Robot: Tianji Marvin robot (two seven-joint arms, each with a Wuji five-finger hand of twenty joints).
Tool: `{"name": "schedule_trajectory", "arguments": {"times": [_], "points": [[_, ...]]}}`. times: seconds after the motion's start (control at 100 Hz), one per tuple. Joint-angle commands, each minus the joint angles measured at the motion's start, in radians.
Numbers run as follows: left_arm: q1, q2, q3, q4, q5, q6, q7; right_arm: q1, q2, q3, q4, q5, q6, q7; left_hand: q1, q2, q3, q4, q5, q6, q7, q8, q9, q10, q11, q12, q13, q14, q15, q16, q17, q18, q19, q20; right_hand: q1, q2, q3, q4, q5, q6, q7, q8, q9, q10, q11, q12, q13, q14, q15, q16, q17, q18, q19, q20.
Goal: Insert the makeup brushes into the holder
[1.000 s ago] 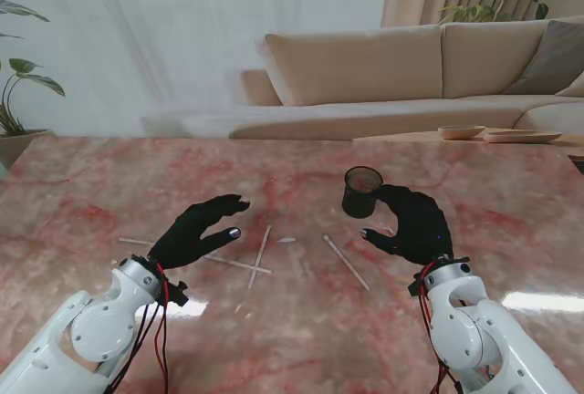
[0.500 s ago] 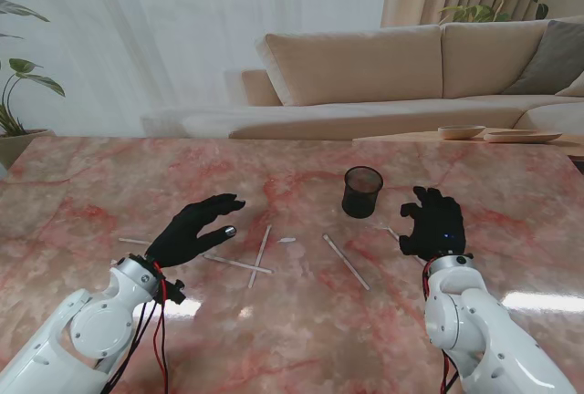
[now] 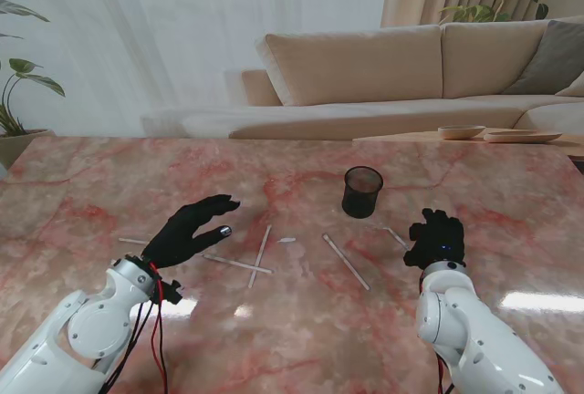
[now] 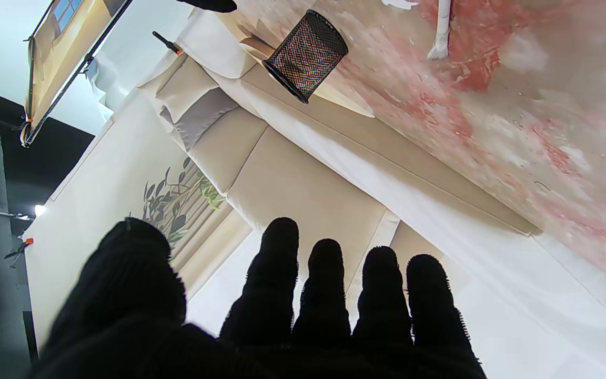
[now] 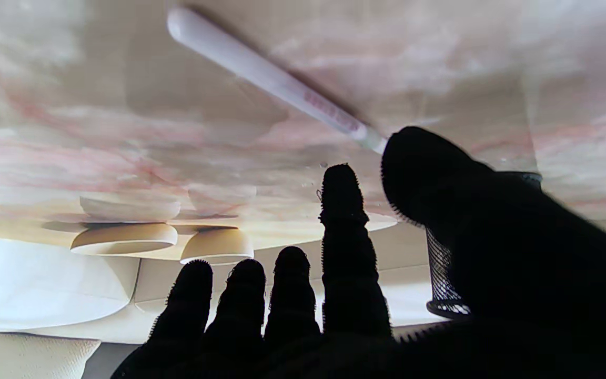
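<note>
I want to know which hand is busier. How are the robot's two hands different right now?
The left hand reaches forward over the crossed brushes, thumb and fingers spread, while the right hand points its fingers up and away. The right hand sits nearer the holder; the left hand is farther from it. Both wear black gloves and hold nothing.

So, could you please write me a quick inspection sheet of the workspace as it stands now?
Surface: pink marble table, glossy with glare patches.
Job's things: black mesh holder upright, no brush seen in it; white brushes lying loose on the table, two crossed nearer the left side.
Clutter: nothing seen.
Hands: left hand open above the table; right hand open, beside a brush.
Cables: red and black wires at the left wrist.
Surroundings: beige sofa, curtain, plants.
</note>
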Motion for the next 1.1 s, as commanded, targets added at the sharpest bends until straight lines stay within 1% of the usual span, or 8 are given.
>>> {"name": "schedule_trajectory", "arguments": {"times": [0.0, 0.22, 0.33, 0.38, 0.5, 0.57, 0.77, 1.09], "points": [[0.007, -0.002, 0.000, 0.006, -0.002, 0.001, 0.003, 0.001, -0.008, -0.009, 0.030, 0.017, 0.006, -0.002, -0.019, -0.004, -0.012, 0.013, -0.003, -0.005, 0.007, 0.008, -0.027, -0.028, -0.015, -0.016, -0.036, -0.049, -0.024, -0.009, -0.001, -0.041, 0.014, 0.005, 0.045, -0.016, 0.040, -0.048, 0.022, -0.025, 0.019, 0.020, -0.019, 0.013, 0.015, 0.014, -0.029, 0.003, 0.008, 0.017, -0.004, -0.009, 0.011, 0.030], [0.010, -0.003, -0.003, 0.005, -0.004, 0.006, 0.003, 0.035, -0.016, -0.043, 0.089, 0.049, 0.005, -0.041, -0.017, -0.003, -0.012, 0.011, -0.001, -0.008, 0.010, 0.009, -0.026, -0.029, -0.016, -0.016, -0.036, -0.049, -0.025, -0.009, -0.001, -0.041, 0.012, 0.004, 0.059, 0.000, 0.035, -0.051, 0.043, -0.035, 0.015, 0.023, 0.001, 0.008, 0.028, 0.015, -0.021, 0.001, 0.031, 0.023, 0.009, -0.003, 0.033, 0.042], [0.011, -0.003, -0.006, 0.005, -0.004, 0.007, 0.003, 0.045, -0.020, -0.052, 0.107, 0.056, 0.002, -0.060, -0.015, -0.003, -0.011, 0.010, 0.000, -0.007, 0.012, 0.010, -0.026, -0.029, -0.016, -0.017, -0.036, -0.049, -0.026, -0.010, -0.001, -0.040, 0.010, 0.003, 0.095, -0.028, 0.026, -0.136, 0.071, -0.074, 0.070, 0.009, 0.030, 0.002, 0.039, 0.011, -0.018, -0.002, 0.059, 0.025, 0.014, 0.002, 0.058, 0.061], [0.011, -0.003, -0.007, 0.005, -0.003, 0.006, 0.004, 0.048, -0.022, -0.056, 0.113, 0.060, 0.002, -0.069, -0.015, -0.004, -0.012, 0.009, 0.002, -0.009, 0.013, 0.011, -0.026, -0.028, -0.016, -0.017, -0.035, -0.049, -0.026, -0.010, -0.001, -0.040, 0.009, 0.002, 0.117, -0.051, 0.019, -0.176, 0.076, -0.107, 0.177, -0.055, 0.055, -0.001, 0.042, 0.008, -0.009, -0.002, 0.069, 0.022, 0.019, 0.004, 0.065, 0.068], [0.012, -0.003, -0.009, 0.005, -0.003, 0.006, 0.004, 0.056, -0.026, -0.070, 0.129, 0.065, 0.015, -0.087, -0.013, -0.004, -0.012, 0.009, 0.003, -0.012, 0.015, 0.012, -0.025, -0.027, -0.016, -0.017, -0.036, -0.049, -0.027, -0.010, -0.001, -0.040, 0.008, 0.002, 0.150, -0.085, 0.019, -0.208, 0.099, -0.156, 0.306, -0.115, 0.099, -0.005, 0.044, 0.006, 0.010, -0.002, 0.081, 0.023, 0.035, 0.009, 0.084, 0.079], [0.013, -0.003, -0.010, 0.005, -0.003, 0.005, 0.004, 0.061, -0.030, -0.078, 0.142, 0.077, 0.025, -0.101, -0.013, -0.004, -0.012, 0.008, 0.002, -0.012, 0.015, 0.013, -0.026, -0.027, -0.016, -0.017, -0.036, -0.050, -0.027, -0.009, -0.001, -0.040, 0.007, 0.002, 0.157, -0.091, 0.011, -0.214, 0.120, -0.184, 0.348, -0.117, 0.136, -0.006, 0.058, 0.011, 0.020, -0.002, 0.086, 0.023, 0.043, 0.012, 0.090, 0.081], [0.019, -0.003, -0.014, 0.003, -0.001, 0.005, 0.006, 0.074, -0.045, -0.106, 0.187, 0.115, 0.043, -0.148, -0.011, -0.004, -0.012, 0.007, 0.003, -0.014, 0.017, 0.014, -0.025, -0.026, -0.016, -0.017, -0.036, -0.049, -0.027, -0.009, -0.001, -0.039, 0.005, 0.000, 0.153, -0.075, -0.017, -0.215, 0.172, -0.206, 0.377, -0.141, 0.172, -0.012, 0.067, 0.011, 0.040, 0.000, 0.093, 0.024, 0.054, 0.016, 0.106, 0.090], [0.023, -0.003, -0.021, -0.001, 0.000, 0.006, 0.006, 0.095, -0.060, -0.133, 0.246, 0.148, 0.059, -0.196, -0.009, -0.004, -0.013, 0.006, 0.002, -0.014, 0.018, 0.015, -0.025, -0.023, -0.016, -0.016, -0.037, -0.048, -0.026, -0.008, -0.001, -0.036, 0.002, -0.001, 0.147, -0.105, 0.057, -0.207, 0.250, -0.243, 0.418, -0.150, 0.235, -0.023, 0.086, 0.019, 0.074, -0.006, 0.108, 0.028, 0.073, 0.015, 0.130, 0.102]]}}
